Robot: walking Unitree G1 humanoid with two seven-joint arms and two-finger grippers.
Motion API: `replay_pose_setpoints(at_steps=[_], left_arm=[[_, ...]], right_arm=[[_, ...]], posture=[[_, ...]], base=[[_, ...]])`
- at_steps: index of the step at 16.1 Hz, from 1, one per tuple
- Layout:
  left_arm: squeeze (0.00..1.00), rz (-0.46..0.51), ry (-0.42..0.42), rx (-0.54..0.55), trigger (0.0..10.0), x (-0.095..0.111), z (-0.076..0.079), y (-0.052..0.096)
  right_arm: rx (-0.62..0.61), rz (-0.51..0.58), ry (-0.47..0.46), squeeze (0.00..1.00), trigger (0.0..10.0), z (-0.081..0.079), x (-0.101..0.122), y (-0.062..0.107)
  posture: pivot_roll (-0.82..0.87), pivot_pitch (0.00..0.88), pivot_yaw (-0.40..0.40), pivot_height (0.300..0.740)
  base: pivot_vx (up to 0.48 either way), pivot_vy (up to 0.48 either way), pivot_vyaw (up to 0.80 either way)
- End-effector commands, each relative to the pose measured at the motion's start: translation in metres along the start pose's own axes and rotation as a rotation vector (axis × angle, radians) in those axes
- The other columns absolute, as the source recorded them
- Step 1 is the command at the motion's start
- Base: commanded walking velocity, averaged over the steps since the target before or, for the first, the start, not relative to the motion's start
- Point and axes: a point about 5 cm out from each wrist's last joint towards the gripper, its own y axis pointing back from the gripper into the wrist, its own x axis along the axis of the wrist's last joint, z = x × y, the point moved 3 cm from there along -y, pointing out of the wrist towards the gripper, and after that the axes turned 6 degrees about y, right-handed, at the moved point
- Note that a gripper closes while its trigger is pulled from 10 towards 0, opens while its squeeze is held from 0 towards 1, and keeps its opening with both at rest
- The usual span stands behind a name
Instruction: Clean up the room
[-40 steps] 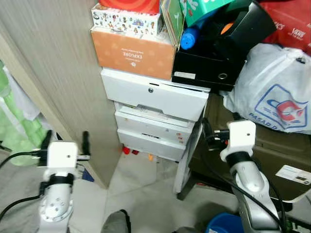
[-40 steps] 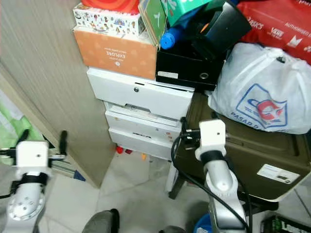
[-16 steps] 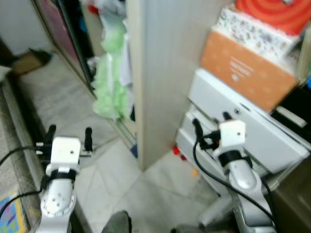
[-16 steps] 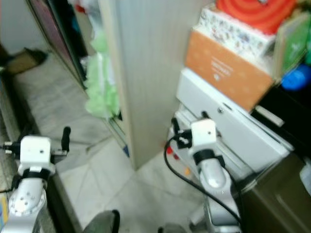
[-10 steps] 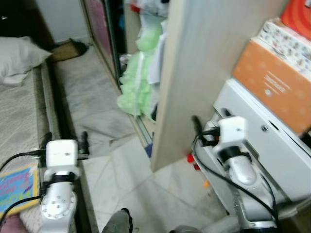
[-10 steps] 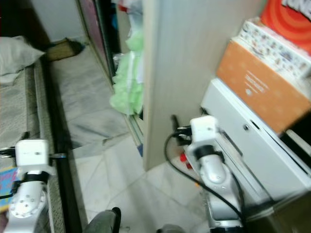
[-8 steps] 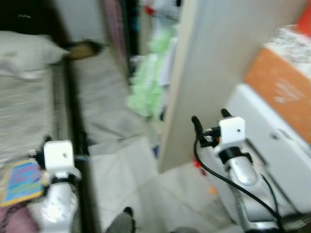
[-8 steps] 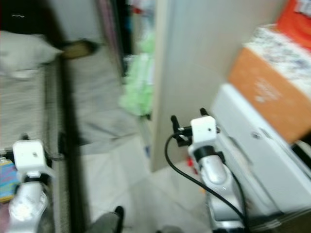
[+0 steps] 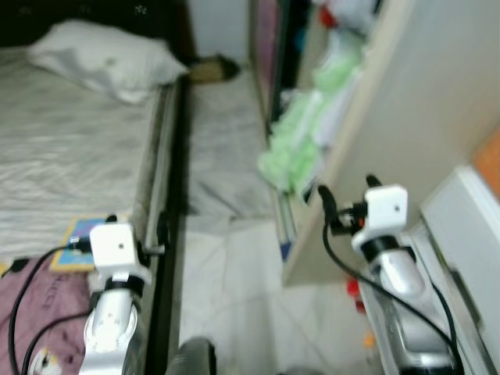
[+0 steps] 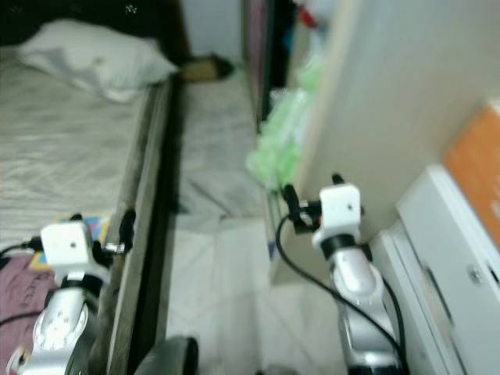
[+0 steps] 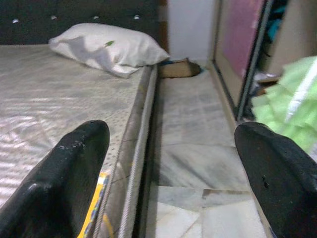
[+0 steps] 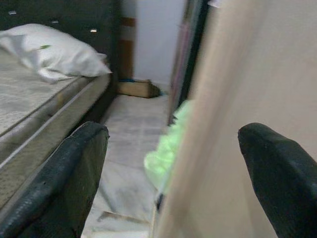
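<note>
Beside the bed (image 9: 78, 156), both arms are hanging forward: left gripper (image 11: 168, 168) and right gripper (image 12: 173, 168) gaping apart, empty. Green clothing (image 9: 301, 148) is spilling from the wardrobe (image 9: 391, 117) just ahead of the right gripper, which risks clipping the panel.

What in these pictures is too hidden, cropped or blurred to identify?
- Colourful flat item on the bed: left arm covers it, left eye view.
- Wardrobe contents behind green fabric: motion blur.
- Brown object on the floor past the pillow: too small, left wrist view.
</note>
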Motion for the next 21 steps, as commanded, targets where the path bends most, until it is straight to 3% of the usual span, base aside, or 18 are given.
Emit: replay_pose_setpoints(at_steps=[1,7,21], left_arm=[[0.0,-0.015,-0.014,0.002,10.0,-0.001,-0.005,0.001],[0.0,-0.031,-0.014,-0.026,10.0,-0.004,-0.002,0.002],[0.0,-0.031,-0.02,-0.047,10.0,-0.003,0.002,0.002]], right_arm=[[0.025,-0.007,-0.027,0.0,10.0,-0.007,-0.001,0.0],[0.15,-0.058,-0.082,0.0,10.0,-0.019,-0.012,0.012],[0.14,0.008,-0.114,0.0,10.0,-0.024,0.006,-0.003]], posture=[[0.02,0.147,-0.064,0.74],[0.02,0.15,-0.066,0.74],[0.03,0.152,-0.062,0.74]], base=[[0.0,0.0,0.8],[0.0,0.0,0.8],[0.0,0.0,0.8]])
